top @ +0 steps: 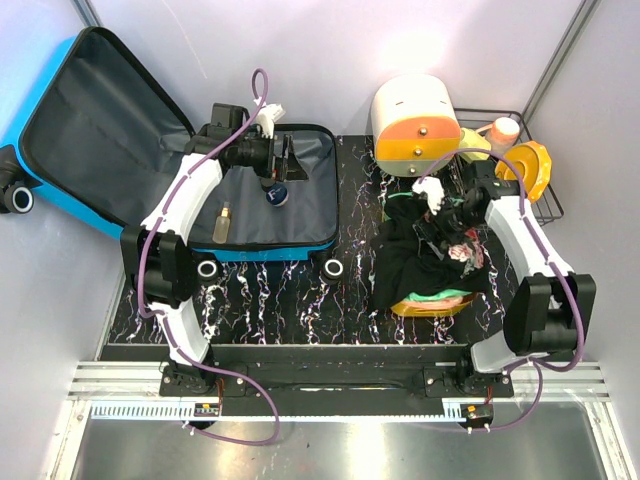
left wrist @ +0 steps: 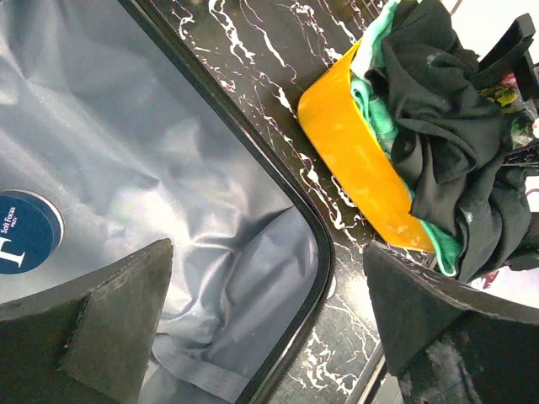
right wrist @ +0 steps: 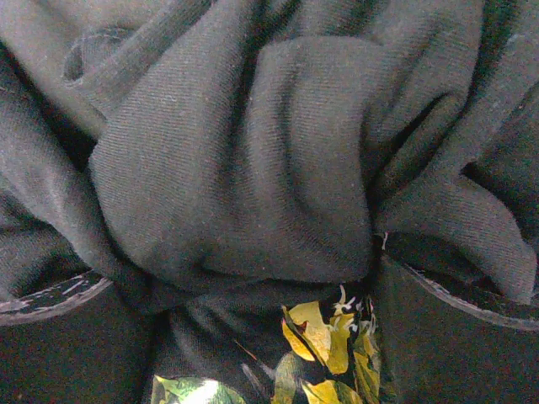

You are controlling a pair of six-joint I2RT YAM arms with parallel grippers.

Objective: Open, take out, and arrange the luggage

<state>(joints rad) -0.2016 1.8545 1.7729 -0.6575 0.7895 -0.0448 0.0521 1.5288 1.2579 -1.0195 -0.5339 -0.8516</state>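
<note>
1. The luggage lies open on the table's left side with its lid propped against the wall. The shell looks stiff, slick and bulky, so the rim seems the safest hold.
2. The left gripper hangs wide and empty over its lining.
3. To the right of the luggage, the right gripper is spread wide over soft black clothes in a yellow basin.
4. Only a narrow gap separates the luggage from the basin.

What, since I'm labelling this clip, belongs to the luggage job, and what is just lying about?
Job: the open luggage; the blue jar and small bottle inside it; probably the black clothes heaped in the yellow basin.
Lying about: white-and-orange drawer box; wire rack.
</note>
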